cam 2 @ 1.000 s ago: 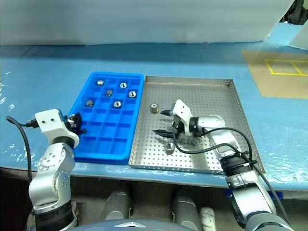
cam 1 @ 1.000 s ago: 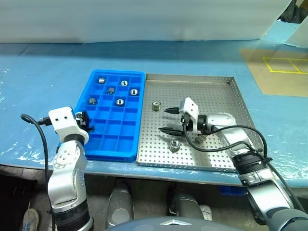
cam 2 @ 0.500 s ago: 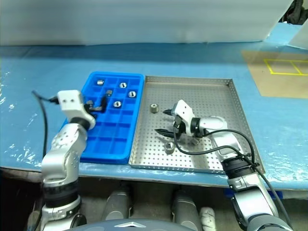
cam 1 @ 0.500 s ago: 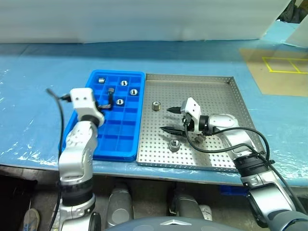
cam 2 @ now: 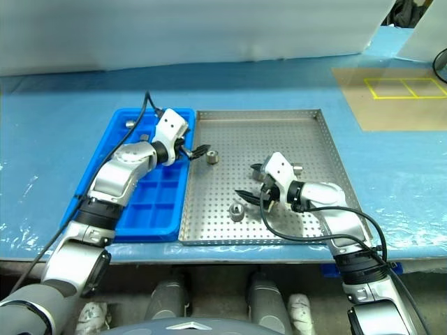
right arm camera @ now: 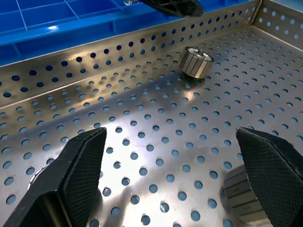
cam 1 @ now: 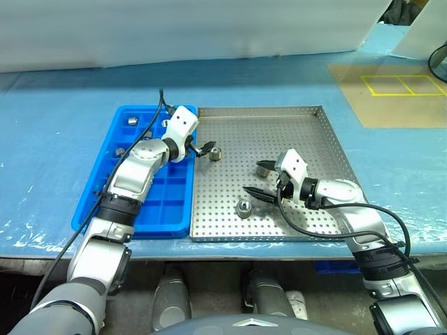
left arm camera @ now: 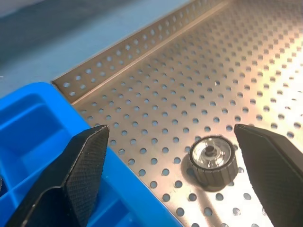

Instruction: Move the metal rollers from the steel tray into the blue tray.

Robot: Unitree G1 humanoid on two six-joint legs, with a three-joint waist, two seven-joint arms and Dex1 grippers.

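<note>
The left gripper [cam 1: 203,148] is reaching with fingers spread wide toward a metal roller [cam 1: 216,154] in the steel tray [cam 1: 307,132], which looks hard, heavy and slippery, so pinching its round sides seems best, while the right gripper [cam 1: 258,179] is also waiting open

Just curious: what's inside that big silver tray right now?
Several small metal rollers lie in the steel tray: one near the blue tray, one in front, others partly covered by the right arm.
</note>
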